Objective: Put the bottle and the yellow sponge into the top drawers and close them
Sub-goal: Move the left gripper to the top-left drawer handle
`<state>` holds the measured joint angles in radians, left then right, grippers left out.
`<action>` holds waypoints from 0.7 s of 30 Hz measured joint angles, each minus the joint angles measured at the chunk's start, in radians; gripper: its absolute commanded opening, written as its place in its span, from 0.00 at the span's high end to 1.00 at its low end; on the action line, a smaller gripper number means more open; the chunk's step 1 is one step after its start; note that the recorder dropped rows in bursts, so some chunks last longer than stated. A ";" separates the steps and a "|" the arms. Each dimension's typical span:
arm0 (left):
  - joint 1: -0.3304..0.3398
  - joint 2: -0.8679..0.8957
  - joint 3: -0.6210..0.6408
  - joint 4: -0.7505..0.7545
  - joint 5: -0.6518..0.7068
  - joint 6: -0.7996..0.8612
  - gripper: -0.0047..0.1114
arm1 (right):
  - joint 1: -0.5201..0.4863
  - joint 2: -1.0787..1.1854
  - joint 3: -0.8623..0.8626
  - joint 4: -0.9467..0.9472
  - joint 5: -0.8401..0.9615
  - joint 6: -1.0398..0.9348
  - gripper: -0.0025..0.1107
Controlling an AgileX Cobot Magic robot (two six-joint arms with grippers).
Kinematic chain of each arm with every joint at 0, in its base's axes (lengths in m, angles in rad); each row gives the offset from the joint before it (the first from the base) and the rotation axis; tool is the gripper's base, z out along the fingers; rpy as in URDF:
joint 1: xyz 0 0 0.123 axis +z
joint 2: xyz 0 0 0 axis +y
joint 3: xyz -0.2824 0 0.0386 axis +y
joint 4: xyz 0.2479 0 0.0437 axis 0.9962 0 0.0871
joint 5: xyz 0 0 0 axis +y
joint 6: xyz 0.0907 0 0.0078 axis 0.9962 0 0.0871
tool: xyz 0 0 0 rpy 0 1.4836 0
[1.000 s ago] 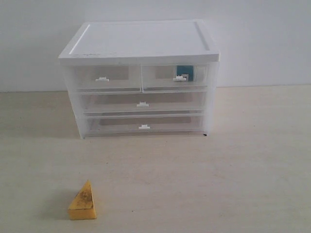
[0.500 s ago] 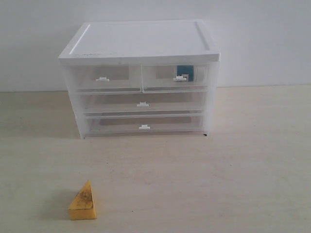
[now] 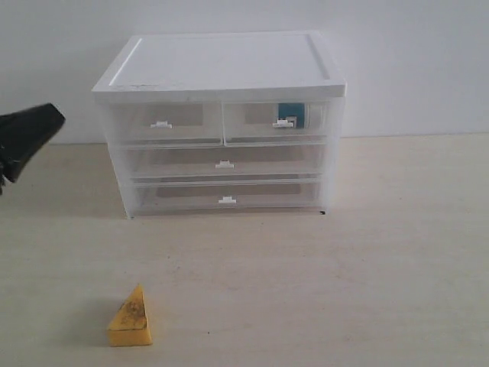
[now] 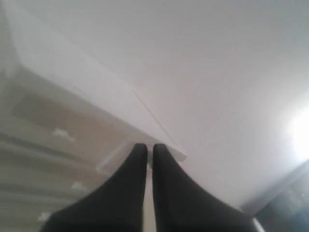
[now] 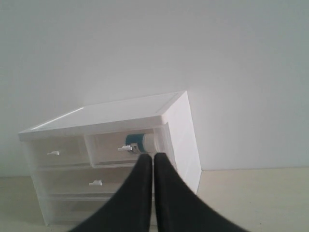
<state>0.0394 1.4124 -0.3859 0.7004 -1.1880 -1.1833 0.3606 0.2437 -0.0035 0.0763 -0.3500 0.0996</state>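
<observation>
The left gripper (image 3: pixel 46 122) has come into the exterior view at the left edge, where no arm was visible a second ago. Its jaws are pressed together and hold nothing. Judged from this, the arm is starting on the sponge half of the task, and the jaws must open before any grasp. The sponge (image 3: pixel 131 317) has not moved. It stands on the surface (image 3: pixel 344 290) well apart from the left gripper, lower and nearer the front edge. It is a yellow-orange wedge, point up, with a darker stained face. Beyond it, the cabinet (image 3: pixel 221 69) stands beside the left gripper's tip, with the top left drawer (image 3: pixel 164 124) and top right drawer (image 3: pixel 252 122) both pushed in. The bottle (image 3: pixel 291 115) shows through the top right drawer's front, blue label visible, straight ahead of the right gripper (image 5: pixel 153 158), which is likewise closed and empty.
</observation>
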 measured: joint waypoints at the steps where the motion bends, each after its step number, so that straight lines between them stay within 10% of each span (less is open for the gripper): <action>1: -0.002 0.054 -0.008 0.003 -0.003 -0.011 0.92 | 0.000 0.000 0.000 0.000 0.000 0.000 0.98; 14: -0.158 0.401 -0.191 -0.035 -0.018 -0.085 0.90 | 0.000 0.000 0.000 0.000 0.000 0.000 0.98; 21: -0.197 0.455 -0.249 -0.110 -0.020 -0.161 0.53 | 0.000 0.000 0.000 0.000 0.000 0.000 0.98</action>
<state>-0.1576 1.8678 -0.6351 0.5905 -1.2084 -1.3447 0.3606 0.2437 -0.0035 0.0763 -0.3500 0.0996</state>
